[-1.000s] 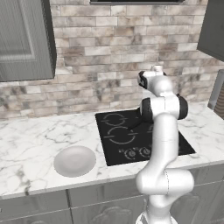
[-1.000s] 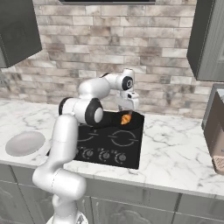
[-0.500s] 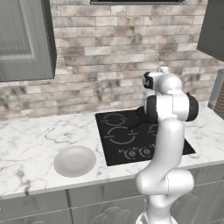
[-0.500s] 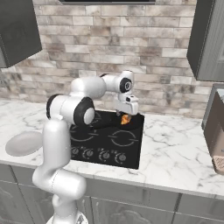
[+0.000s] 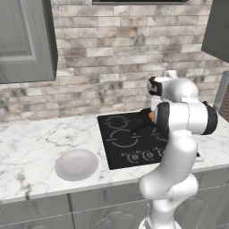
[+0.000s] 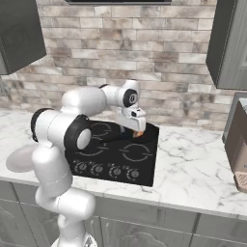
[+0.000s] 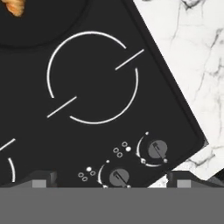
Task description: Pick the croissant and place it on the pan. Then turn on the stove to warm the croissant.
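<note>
The croissant (image 7: 14,8), golden-orange, lies in the black pan (image 7: 48,24) at the top left corner of the hand view. In the right base view the croissant (image 6: 139,133) peeks out just under my hand. My gripper (image 7: 111,180) is open and holds nothing. It hangs over the stove (image 7: 92,113), above the front right burner ring and two round knobs (image 7: 156,150). In the left base view my own arm hides most of the pan (image 5: 145,114), and only an orange edge of the croissant (image 5: 152,117) shows.
A pale grey plate (image 5: 76,164) sits on the marble counter (image 5: 36,147) left of the stove. A brown appliance (image 6: 239,149) stands at the counter's right end. Grey cabinets hang above, in front of the brick wall.
My hand has come off the pan and moved toward the stove's front edge with the knobs. The elbow has swung outward. The croissant stays in the pan.
</note>
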